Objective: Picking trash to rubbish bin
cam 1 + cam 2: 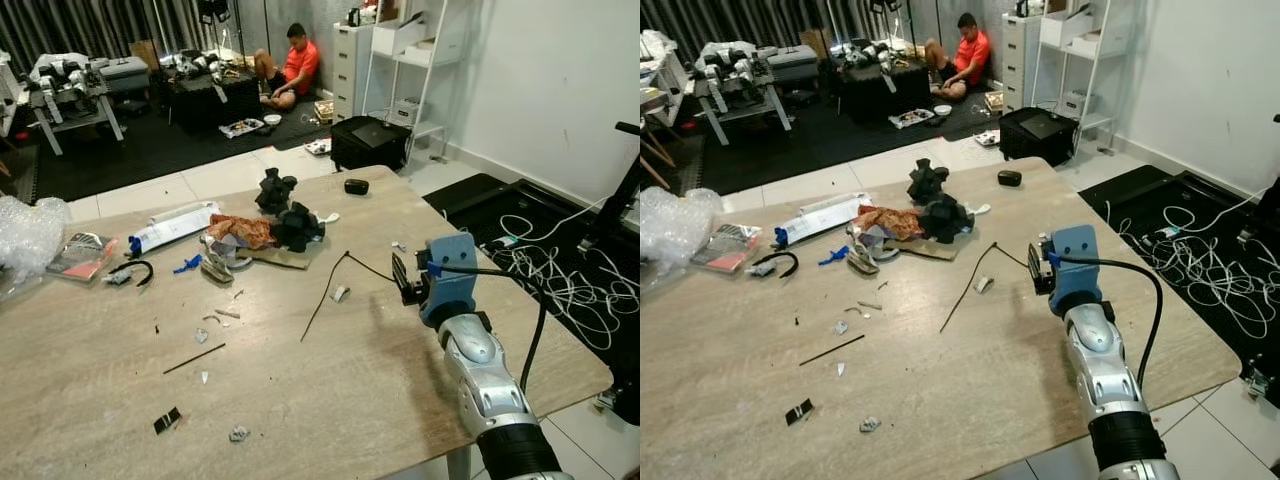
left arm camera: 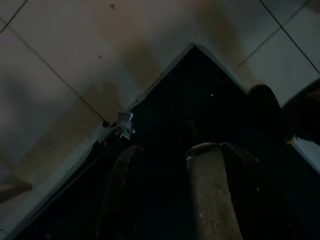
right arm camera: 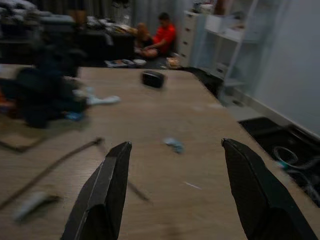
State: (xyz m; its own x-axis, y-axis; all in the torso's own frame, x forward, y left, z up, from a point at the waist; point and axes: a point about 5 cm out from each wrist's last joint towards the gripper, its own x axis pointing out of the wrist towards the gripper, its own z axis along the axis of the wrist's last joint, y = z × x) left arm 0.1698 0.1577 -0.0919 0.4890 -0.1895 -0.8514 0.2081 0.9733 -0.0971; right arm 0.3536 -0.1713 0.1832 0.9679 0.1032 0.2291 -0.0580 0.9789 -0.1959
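Trash lies scattered over the wooden table (image 1: 300, 400): a heap of black crumpled stuff (image 1: 295, 225) with an orange rag (image 1: 240, 230), a thin black strip (image 1: 325, 295), a small white scrap (image 1: 339, 293), a pale scrap (image 3: 174, 145), a black stick (image 1: 194, 358) and tiny bits (image 1: 238, 433) near the front edge. My right gripper (image 1: 400, 278) hovers over the table's right part, open, with nothing between its fingers (image 3: 105, 195); the white scrap lies a little to its left. The left gripper (image 2: 167, 195) hangs over a black bin on the floor tiles in a dark view, fingers apart and empty.
A white tube (image 1: 172, 228), bubble wrap (image 1: 30, 235) and a small black box (image 1: 356, 186) also lie on the table. Right of the table, white cables (image 1: 560, 280) sprawl on a black mat. A black case (image 1: 369, 142) and a seated person (image 1: 295, 65) are beyond.
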